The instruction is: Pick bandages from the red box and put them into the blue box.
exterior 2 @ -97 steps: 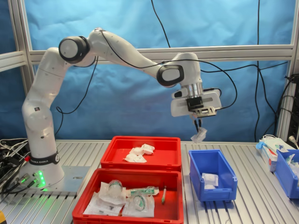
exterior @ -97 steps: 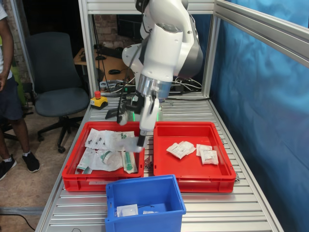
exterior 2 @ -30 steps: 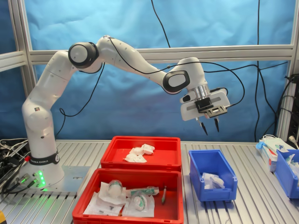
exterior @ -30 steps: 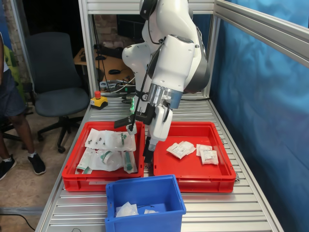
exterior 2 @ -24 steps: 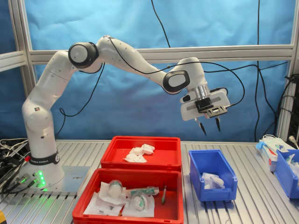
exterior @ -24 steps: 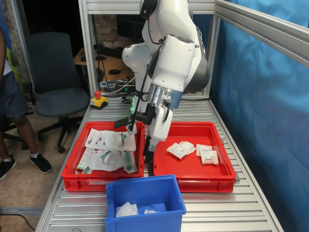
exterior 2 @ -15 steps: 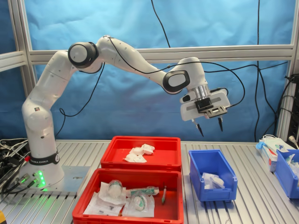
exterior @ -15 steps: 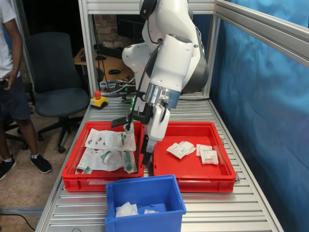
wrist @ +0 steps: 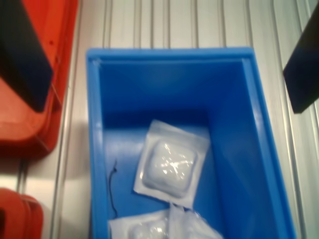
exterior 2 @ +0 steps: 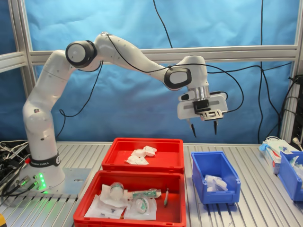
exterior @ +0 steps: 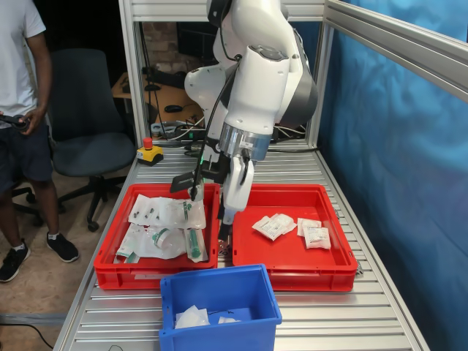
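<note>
The gripper point(exterior 2: 203, 129) hangs above the blue box point(exterior 2: 231, 182) with jaws apart and empty; crinkly white bandages point(wrist: 168, 164) lie inside

The white arm is standing on its base at the second exterior view's left and reaching up, over and across to the right. Its wrist is bending down, so the tool point(exterior 2: 204, 128) is pointing straight down, high in the air. The two dark fingers point(exterior 2: 192, 128) are spread wide apart and are holding nothing.
</note>
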